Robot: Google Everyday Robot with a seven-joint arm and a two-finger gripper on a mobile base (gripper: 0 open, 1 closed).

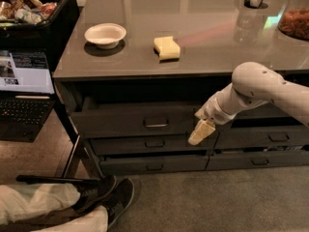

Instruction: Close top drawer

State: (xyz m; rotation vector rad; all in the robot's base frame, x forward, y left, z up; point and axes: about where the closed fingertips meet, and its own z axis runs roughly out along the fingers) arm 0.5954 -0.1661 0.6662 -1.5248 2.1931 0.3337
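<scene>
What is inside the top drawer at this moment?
Only a dark strip inside the top drawer shows, with nothing visible; the counter covers the rest. The gripper hangs at the drawer's right end.

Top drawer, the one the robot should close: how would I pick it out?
Find the grey counter with the white bowl and yellow sponge. Just under its left half sits the top drawer, the robot's gripper at its right end. Its front is taller than the drawers below and bears a silver loop handle.
</scene>
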